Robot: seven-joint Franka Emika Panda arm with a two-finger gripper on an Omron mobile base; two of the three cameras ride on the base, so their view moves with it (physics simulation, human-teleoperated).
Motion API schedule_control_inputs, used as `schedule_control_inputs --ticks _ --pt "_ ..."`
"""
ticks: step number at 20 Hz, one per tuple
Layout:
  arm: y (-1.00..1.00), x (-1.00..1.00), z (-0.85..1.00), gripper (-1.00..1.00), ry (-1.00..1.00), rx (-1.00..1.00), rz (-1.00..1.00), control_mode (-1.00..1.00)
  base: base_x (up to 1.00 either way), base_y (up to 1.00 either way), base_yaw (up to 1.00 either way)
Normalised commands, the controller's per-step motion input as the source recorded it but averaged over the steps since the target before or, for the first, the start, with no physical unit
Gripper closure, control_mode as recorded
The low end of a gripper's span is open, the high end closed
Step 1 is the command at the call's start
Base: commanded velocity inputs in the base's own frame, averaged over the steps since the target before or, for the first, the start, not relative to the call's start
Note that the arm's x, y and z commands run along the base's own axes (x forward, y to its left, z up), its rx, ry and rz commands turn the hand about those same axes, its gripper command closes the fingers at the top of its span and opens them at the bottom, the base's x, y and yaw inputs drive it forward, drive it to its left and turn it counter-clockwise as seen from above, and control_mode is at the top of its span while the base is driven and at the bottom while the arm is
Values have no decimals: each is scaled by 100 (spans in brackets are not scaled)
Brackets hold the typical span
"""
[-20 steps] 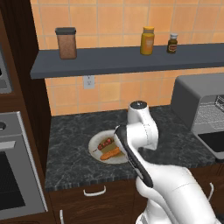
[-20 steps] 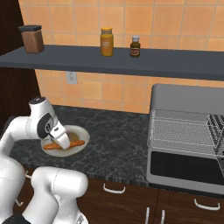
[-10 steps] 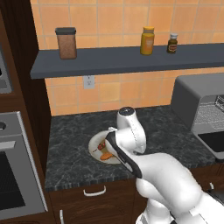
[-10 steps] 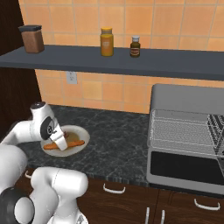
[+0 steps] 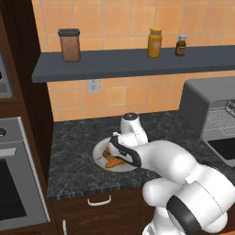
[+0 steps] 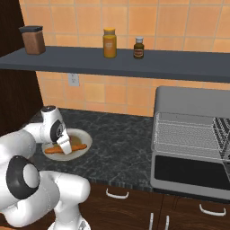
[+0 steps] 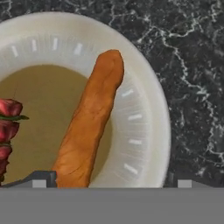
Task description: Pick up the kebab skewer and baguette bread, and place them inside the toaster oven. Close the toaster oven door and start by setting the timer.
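The baguette bread (image 7: 87,127) is lying on the white plate (image 7: 144,113) beside the kebab skewer (image 7: 6,127), near the left end of the dark table (image 5: 73,160). The hand (image 7: 109,183), lowered from above the plate over the last second, is now hovering just over the bread with its 2 fingers fully spread, holding nothing. A grasp seems imminent, while the toaster oven (image 6: 193,139) is waiting open, well apart to the right
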Motion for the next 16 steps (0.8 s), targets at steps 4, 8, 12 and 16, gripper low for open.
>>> schedule_control_inputs --ticks 4,8,12,16 --pt "10 27 -25 -100 8 3 -7 -100 0 0 0" --pt "3 20 -17 -100 3 2 -4 -100 0 0 0" --pt "4 8 -26 -100 0 0 -2 -100 0 0 0" --pt "2 1 -30 -100 0 0 0 -100 0 0 0"
